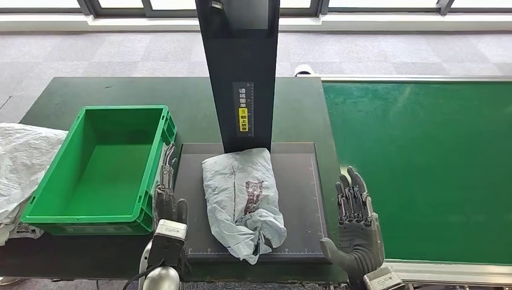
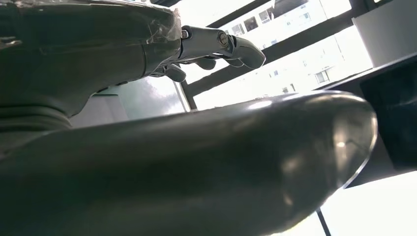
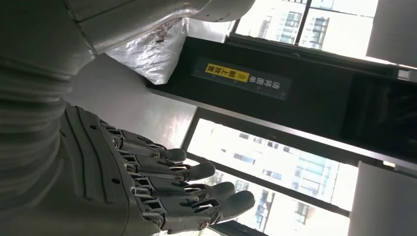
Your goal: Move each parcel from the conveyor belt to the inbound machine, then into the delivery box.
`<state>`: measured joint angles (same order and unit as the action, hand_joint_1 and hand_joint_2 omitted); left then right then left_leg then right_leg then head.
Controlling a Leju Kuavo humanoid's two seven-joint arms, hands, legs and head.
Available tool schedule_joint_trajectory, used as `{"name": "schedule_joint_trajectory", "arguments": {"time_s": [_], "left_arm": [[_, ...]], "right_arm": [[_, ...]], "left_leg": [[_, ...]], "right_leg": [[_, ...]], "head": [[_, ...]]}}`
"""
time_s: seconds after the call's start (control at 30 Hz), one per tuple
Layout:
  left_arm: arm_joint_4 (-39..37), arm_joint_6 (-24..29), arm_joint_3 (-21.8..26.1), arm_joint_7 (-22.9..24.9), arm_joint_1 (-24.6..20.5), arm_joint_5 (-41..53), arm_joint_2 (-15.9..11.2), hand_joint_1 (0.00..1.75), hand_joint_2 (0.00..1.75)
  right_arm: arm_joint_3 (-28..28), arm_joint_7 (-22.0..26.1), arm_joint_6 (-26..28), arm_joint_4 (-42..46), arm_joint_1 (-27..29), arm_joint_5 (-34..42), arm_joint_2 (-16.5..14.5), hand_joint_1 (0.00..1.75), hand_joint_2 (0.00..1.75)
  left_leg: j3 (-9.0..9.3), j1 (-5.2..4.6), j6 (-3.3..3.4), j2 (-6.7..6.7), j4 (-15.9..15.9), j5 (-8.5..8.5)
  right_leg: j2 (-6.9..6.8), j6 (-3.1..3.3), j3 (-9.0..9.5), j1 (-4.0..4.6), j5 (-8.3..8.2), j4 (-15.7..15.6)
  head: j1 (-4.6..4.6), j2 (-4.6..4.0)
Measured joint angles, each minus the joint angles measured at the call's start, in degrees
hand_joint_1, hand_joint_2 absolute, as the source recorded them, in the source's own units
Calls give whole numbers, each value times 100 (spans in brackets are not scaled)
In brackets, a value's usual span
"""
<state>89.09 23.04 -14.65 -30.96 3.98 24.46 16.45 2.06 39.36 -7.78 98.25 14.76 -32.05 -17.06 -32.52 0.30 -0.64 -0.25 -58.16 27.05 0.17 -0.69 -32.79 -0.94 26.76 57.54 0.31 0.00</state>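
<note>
Grey, crumpled plastic: the parcel [image 1: 244, 202] lies on the inbound machine [image 1: 302, 181], between my left hand [image 1: 171, 211] and right hand [image 1: 356, 220], both empty with fingers spread. Beyond, I see its black post's yellow label [image 1: 243, 116], characters readable. The green delivery box [image 1: 102, 169] holds nothing.

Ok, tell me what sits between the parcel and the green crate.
In the head view, only bare dark scanner platform and the left hand lie between parcel and crate.
</note>
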Motion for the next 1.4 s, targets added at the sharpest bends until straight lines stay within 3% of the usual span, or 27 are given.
{"name": "schedule_joint_trajectory", "arguments": {"time_s": [0.1,0.23,0.37,0.43,0.6,0.77,0.9,1.17,1.4], "left_arm": [[-330,-107,-114,348,-297,1014,-18,0,0],[-1145,135,-318,1172,-735,2904,-13,0,0],[-1697,333,-415,1364,-968,3316,4,0,175],[-1874,404,-449,1630,-1046,3716,11,0,175],[-2744,363,-569,2799,-1411,5461,72,0,175],[-3860,109,-668,3130,-1822,5953,172,2,175],[-4318,37,-692,3157,-2013,5998,233,175,175],[-4618,-150,-723,2768,-2186,5731,279,175,175],[-4312,-182,-723,2318,-2083,5259,252,175,175]], "right_arm": [[86,68,-107,356,130,-1,-106,0,175],[95,79,-136,890,307,-21,-177,0,175],[94,66,-126,1211,412,-45,-213,0,175],[95,68,-103,1299,437,-76,-220,0,175],[89,57,-8,1581,545,-225,-255,0,175],[49,47,-13,1801,639,-242,-279,0,175],[45,50,-20,1869,662,-237,-292,0,175],[41,43,9,1955,690,-217,-296,0,175],[41,58,110,2017,699,-171,-296,0,175]], "left_leg": [[0,-1,1,-3,0,-1],[1,-3,2,4,0,-1],[1,-3,2,9,0,-1],[1,-3,2,8,0,-1],[1,-3,2,5,0,-2],[2,-3,3,5,0,-2],[6,-3,4,4,0,-3],[7,-3,13,3,3,13],[27,-3,15,0,5,20]], "right_leg": [[-7,-1,5,-1,0,0],[-1,-4,6,-3,-5,0],[3,-3,3,-2,-7,0],[3,-2,3,-2,-7,0],[2,-2,6,-2,-7,0],[2,-3,9,-3,-7,0],[-1,-3,16,-3,-7,0],[-8,-5,64,-2,16,-2],[-15,-5,100,-3,26,-2]], "head": [[0,0],[1,0],[0,-1],[0,0],[0,0],[0,-1],[1,0],[0,0],[1,0]]}}
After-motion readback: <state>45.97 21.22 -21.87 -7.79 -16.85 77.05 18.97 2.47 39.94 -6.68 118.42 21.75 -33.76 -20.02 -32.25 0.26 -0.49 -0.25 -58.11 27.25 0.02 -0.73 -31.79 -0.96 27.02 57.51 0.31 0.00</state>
